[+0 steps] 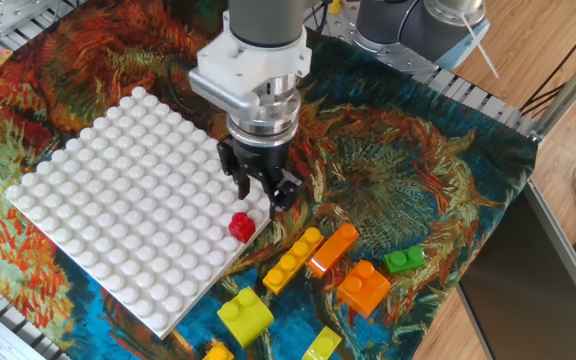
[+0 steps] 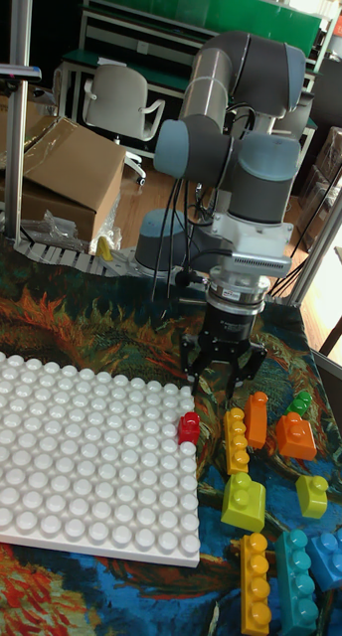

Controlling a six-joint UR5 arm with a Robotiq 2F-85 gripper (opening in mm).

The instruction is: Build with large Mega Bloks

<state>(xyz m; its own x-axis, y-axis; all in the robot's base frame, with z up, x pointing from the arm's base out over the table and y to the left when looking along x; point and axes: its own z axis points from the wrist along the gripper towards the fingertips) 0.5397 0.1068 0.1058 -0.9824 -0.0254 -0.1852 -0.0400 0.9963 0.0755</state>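
**Lining up on the loose bricks beside the baseplate**

Hovering above the corner of the white baseplate (image 1: 118, 200), your gripper (image 1: 264, 190) has its fingers spread apart with nothing between them; the tall fixed view shows the same gap. One red one-stud brick (image 1: 241, 227) sits on the plate at that corner, just below and slightly to the camera-near side of the fingertips.

What matters for you is the direction of the loose stock. The yellow four-stud bar (image 1: 292, 260) and the orange bar (image 1: 332, 249) lie touching side by side on the patterned cloth (image 1: 418, 170), just off the plate edge, nearer the camera and to the right of the gripper. Both long axes run diagonally, rising toward the upper right in the fixed view. The yellow bar looks nearer.

Judging from this, you would want the fingers to close across a bar's short width, so check the wrist angle against that diagonal first. Because the bars touch, a finger may not fit between them.

Further off lie an orange two-stud brick (image 1: 365, 285), a small green brick (image 1: 404, 260) and a yellow-green brick (image 1: 245, 312).
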